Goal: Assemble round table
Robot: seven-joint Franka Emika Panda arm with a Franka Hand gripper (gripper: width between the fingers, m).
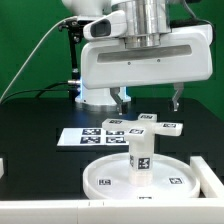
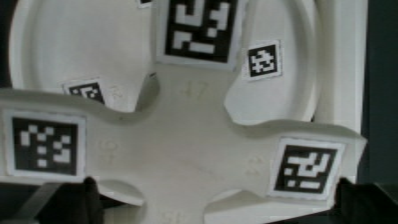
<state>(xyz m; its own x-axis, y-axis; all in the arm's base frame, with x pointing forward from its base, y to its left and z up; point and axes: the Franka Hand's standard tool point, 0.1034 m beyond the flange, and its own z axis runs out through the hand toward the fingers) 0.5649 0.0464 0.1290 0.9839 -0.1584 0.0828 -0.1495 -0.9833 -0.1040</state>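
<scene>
You are past halfway through the round table, as far as I can judge. The post (image 1: pixel 141 158) stands upright in the middle of the disc (image 1: pixel 105 181), and the disc lies flat on the black table (image 1: pixel 30 120), near the front edge. I judge that this first joint is made, though I cannot tell whether the post is screwed in tight. The foot is already on top of the post.

The foot sits on top of the post in the exterior view, just below the fingers. In the wrist view the foot (image 2: pixel 169 140) fills the picture very close to the camera, with the disc (image 2: pixel 54 50) behind it. This suggests it is up on the post.

The gripper (image 1: pixel 149 97) has its two fingers spread wide, just above the foot. They do not press on it, because there is a gap between them and the foot.

You have one disc, one post and one foot, so three parts in all. There is also one marker board (image 1: pixel 88 136), lying flat behind the disc.
</scene>
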